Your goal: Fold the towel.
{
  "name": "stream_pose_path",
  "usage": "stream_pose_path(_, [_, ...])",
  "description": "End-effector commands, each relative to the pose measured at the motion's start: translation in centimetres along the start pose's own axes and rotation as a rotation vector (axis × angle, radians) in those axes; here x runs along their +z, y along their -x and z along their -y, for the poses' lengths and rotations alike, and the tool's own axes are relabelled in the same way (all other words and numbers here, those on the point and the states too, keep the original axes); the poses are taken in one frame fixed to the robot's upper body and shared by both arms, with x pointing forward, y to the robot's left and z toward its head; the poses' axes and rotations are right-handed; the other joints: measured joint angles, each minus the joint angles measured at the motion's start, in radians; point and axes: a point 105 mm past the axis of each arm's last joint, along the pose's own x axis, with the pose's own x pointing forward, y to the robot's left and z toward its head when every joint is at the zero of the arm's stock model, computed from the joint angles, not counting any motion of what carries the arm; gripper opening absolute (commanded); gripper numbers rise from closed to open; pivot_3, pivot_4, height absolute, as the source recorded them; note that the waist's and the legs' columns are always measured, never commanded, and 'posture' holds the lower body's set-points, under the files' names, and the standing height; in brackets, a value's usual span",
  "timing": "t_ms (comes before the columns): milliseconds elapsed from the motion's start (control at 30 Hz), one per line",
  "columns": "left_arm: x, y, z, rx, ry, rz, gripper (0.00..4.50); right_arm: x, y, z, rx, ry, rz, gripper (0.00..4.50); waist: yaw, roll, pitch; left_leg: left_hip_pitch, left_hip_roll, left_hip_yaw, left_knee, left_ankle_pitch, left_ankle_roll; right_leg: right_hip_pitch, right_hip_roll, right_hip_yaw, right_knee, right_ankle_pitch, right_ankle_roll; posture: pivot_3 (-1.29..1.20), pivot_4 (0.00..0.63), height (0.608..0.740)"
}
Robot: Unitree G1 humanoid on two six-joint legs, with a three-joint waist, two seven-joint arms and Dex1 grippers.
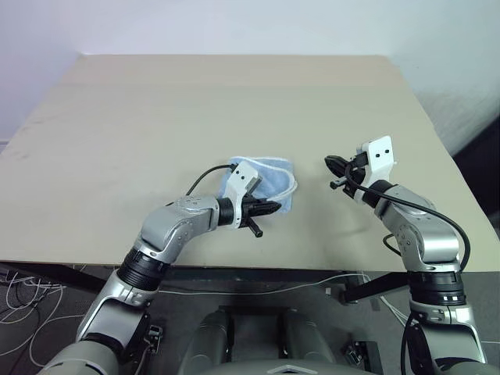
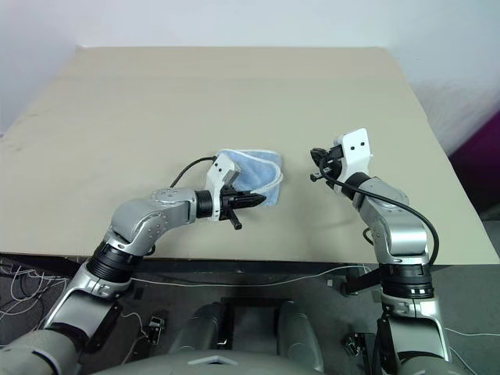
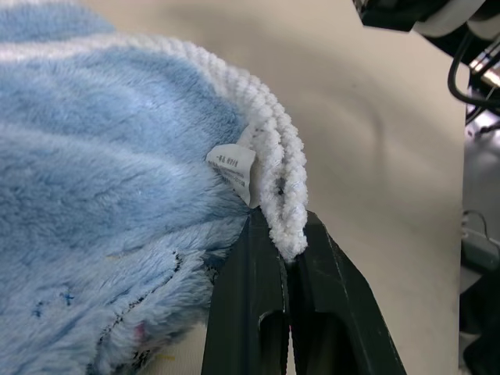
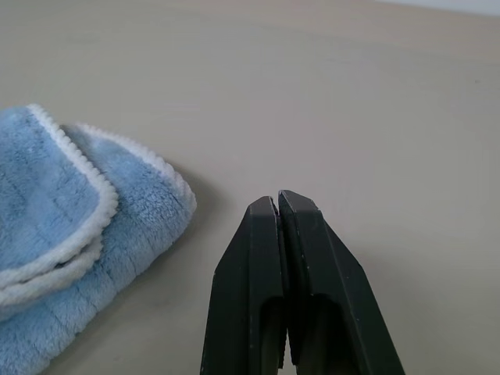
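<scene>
In the left eye view, the towel [image 1: 266,181] lies as a small folded bundle near the middle of the beige surface [image 1: 156,117]. The left gripper [image 1: 269,208] is at its near edge. The right gripper [image 1: 336,164] hangs well apart from the towel, above bare surface.

In the left wrist view, the 2 fingers [image 3: 250,305] of the left gripper pinch the white stitched edging [image 3: 281,195], beside a small label [image 3: 233,166].

In the right wrist view, the right gripper's fingers [image 4: 262,289] are pressed together on nothing.

The cloth looks soft, light and limp, so it will probably sag. The thick edging seems the best place to hold.
</scene>
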Motion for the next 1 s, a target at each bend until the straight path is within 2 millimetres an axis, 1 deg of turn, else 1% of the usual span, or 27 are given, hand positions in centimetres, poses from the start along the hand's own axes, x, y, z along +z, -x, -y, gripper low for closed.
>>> stream_pose_path(33, [2.0, 0.8, 0.6, -0.048, 0.018, 0.095, 1.38, 1.8, 0.3, -0.3, 0.012, 0.029, 0.060, 0.08, 0.000, 0.000, 0.000, 0.000, 0.000, 0.000, 0.000, 0.000, 0.000, 0.000, 0.000, 0.000, 0.000, 0.000, 0.000, 0.00, 0.150, 0.740])
stream_pose_path(67, [2.2, 1.0, 0.8, -0.060, 0.025, 0.107, 1.64, 1.8, 0.3, -0.3, 0.012, 0.030, 0.059, 0.08, -0.001, 0.000, 0.000, 0.000, 0.000, 0.000, 0.000, 0.000, 0.000, 0.000, 0.000, 0.000, 0.000, 0.000, 0.000, 0.00, 0.150, 0.740])
stream_pose_path(200, [2.6, 2.0, 1.6, -0.119, 0.056, 0.126, 3.02, 1.9, 0.4, -0.4, 0.021, 0.033, 0.057, 0.08, -0.001, 0.000, 0.000, 0.000, 0.000, 0.000, 0.000, 0.000, 0.000, 0.000, 0.000, 0.000, 0.000, 0.000, 0.000, 0.00, 0.150, 0.740])
stream_pose_path(267, [3.4, 2.8, 1.9, -0.142, 0.049, 0.169, 3.67, 2.1, 0.4, -0.7, 0.041, 0.025, 0.065, 0.08, -0.002, 0.000, 0.000, 0.000, 0.000, 0.000, 0.000, 0.000, 0.000, 0.000, 0.000, 0.000, 0.000, 0.000, 0.000, 0.00, 0.150, 0.740])
stream_pose_path(300, [3.8, 3.1, 1.6, -0.127, 0.053, 0.190, 3.70, 2.2, 0.4, -0.9, 0.052, 0.021, 0.070, 0.04, -0.002, 0.000, 0.000, 0.000, 0.000, 0.000, 0.000, 0.000, 0.000, 0.000, 0.000, 0.000, 0.000, 0.000, 0.000, 0.00, 0.150, 0.740])
stream_pose_path(400, [4.7, 4.3, -1.1, 0.020, 0.055, 0.248, 3.70, 2.5, 0.5, -2.1, 0.108, 0.010, 0.077, 0.04, 0.000, 0.000, 0.000, 0.000, 0.000, 0.000, 0.000, 0.000, 0.000, 0.000, 0.000, 0.000, 0.000, 0.000, 0.000, 0.00, 0.150, 0.740])
stream_pose_path(467, [4.8, 4.8, -3.2, 0.147, 0.025, 0.265, 3.28, 2.7, 0.3, -3.3, 0.148, -0.006, 0.081, 0.00, -0.001, 0.000, 0.000, 0.000, 0.000, 0.000, 0.000, 0.000, 0.000, 0.000, 0.000, 0.000, 0.000, 0.000, 0.000, 0.00, 0.150, 0.740])
stream_pose_path(500, [4.6, 4.9, -4.0, 0.191, -0.001, 0.259, 3.05, 2.7, 0.2, -4.0, 0.173, -0.012, 0.083, 0.00, 0.000, 0.000, 0.000, 0.000, 0.000, 0.000, 0.000, 0.000, 0.000, 0.000, 0.000, 0.000, 0.000, 0.000, 0.000, 0.00, 0.150, 0.740])
stream_pose_path(533, [4.4, 4.9, -4.5, 0.223, -0.033, 0.248, 2.72, 2.7, 0.0, -4.5, 0.191, -0.020, 0.084, 0.00, -0.001, 0.000, 0.000, 0.000, 0.000, 0.000, 0.000, 0.000, 0.000, 0.000, 0.000, 0.000, 0.000, 0.000, 0.000, 0.00, 0.150, 0.740])
stream_pose_path(600, [4.1, 4.6, -5.2, 0.258, -0.087, 0.230, 2.09, 2.7, -0.4, -5.6, 0.221, -0.032, 0.083, 0.00, 0.000, 0.000, 0.000, 0.000, 0.000, 0.000, 0.000, 0.000, 0.000, 0.000, 0.000, 0.000, 0.000, 0.000, 0.000, 0.00, 0.150, 0.740])
stream_pose_path(700, [3.4, 3.9, -6.0, 0.289, -0.132, 0.201, 0.95, 2.3, -1.2, -6.9, 0.259, -0.044, 0.072, 0.00, 0.002, 0.000, 0.000, 0.000, 0.000, 0.000, 0.000, 0.000, 0.000, 0.000, 0.000, 0.000, 0.000, 0.000, 0.000, 0.00, 0.150, 0.740])
stream_pose_path(767, [2.6, 3.4, -6.5, 0.300, -0.138, 0.175, 0.26, 1.5, -1.9, -7.3, 0.266, -0.056, 0.045, 0.00, 0.002, 0.000, 0.000, 0.000, 0.000, 0.000, 0.000, 0.000, 0.000, 0.000, 0.000, -0.001, 0.000, 0.000, 0.000, 0.00, 0.150, 0.740])
stream_pose_path(800, [2.1, 3.2, -6.7, 0.300, -0.140, 0.155, 0.02, 0.8, -2.3, -7.5, 0.269, -0.059, 0.018, 0.00, 0.001, 0.000, 0.000, 0.000, 0.000, 0.000, 0.000, 0.000, 0.000, 0.000, 0.000, -0.001, 0.000, 0.000, 0.000, 0.00, 0.150, 0.740])
stream_pose_path(900, [0.6, 2.7, -7.1, 0.309, -0.162, 0.099, 0.02, -1.8, -3.0, -7.6, 0.260, -0.056, -0.072, 0.00, 0.001, 0.000, 0.000, 0.000, 0.000, 0.000, 0.000, 0.000, 0.000, 0.000, 0.000, -0.001, 0.000, 0.000, 0.000, 0.00, 0.150, 0.740])
stream_pose_path(1000, [-1.0, 2.5, -8.0, 0.348, -0.187, 0.029, 0.02, -4.5, -3.3, -7.5, 0.250, -0.056, -0.160, 0.00, 0.000, 0.000, 0.000, 0.000, 0.000, 0.000, 0.000, 0.000, 0.000, -0.001, 0.000, -0.001, 0.000, 0.000, 0.000, 0.00, 0.150, 0.740])
